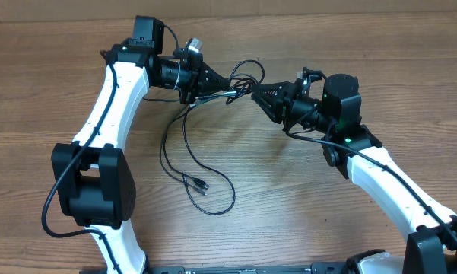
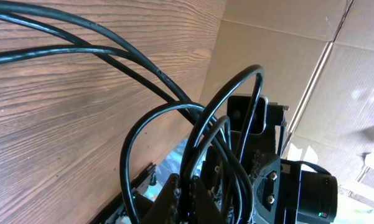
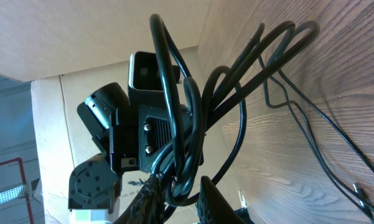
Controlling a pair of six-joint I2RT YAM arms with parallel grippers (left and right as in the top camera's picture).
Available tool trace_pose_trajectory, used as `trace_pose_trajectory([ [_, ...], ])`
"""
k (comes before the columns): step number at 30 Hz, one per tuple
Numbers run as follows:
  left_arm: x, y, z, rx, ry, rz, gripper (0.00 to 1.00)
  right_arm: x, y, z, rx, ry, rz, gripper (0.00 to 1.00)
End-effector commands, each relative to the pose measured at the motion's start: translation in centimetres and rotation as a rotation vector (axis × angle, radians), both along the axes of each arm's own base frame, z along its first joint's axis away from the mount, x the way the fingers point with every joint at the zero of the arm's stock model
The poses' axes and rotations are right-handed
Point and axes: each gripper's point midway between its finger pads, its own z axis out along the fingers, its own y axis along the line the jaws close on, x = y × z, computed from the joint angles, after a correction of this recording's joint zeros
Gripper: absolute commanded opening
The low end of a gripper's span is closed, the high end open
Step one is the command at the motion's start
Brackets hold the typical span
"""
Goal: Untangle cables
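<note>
Facing tip to tip in overhead view: left end effector (image 1: pixel 215 81) and right end effector (image 1: pixel 260 94), only the left pinching bunched cables (image 1: pixel 230 92) above wooden tabletop (image 1: pixel 304 213). Slack loops trail onto wood, plugs (image 1: pixel 200 183) near centre.
Left wrist view: cables (image 2: pixel 130 59) pass between narrowed fingers (image 2: pixel 167 202).
Right wrist view: looped cables (image 3: pixel 168 74) at part-open fingers (image 3: pixel 215 203), not yet clamped.
</note>
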Motion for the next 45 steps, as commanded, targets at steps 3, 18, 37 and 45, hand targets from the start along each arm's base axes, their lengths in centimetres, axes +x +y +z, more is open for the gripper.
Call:
trace_pose_trajectory([
  [3,-0.8,-0.9,2.9,-0.09,0.011,-0.031,0.04,0.0,0.1,0.9,0.004,-0.024,-0.006,0.16],
  [18,-1.2,-1.9,3.1,-0.101,0.004,-0.056,0.04,0.4,0.0,0.0,-0.01,-0.009,-0.015,0.16],
  [37,-2.5,-4.2,3.1,-0.098,-0.006,-0.114,0.04,1.0,-0.4,-0.2,-0.023,-0.012,-0.06,0.16],
  [45,-1.7,-3.7,3.3,-0.105,-0.028,-0.095,0.04,0.5,-0.4,-1.4,-0.062,0.013,-0.037,0.13],
])
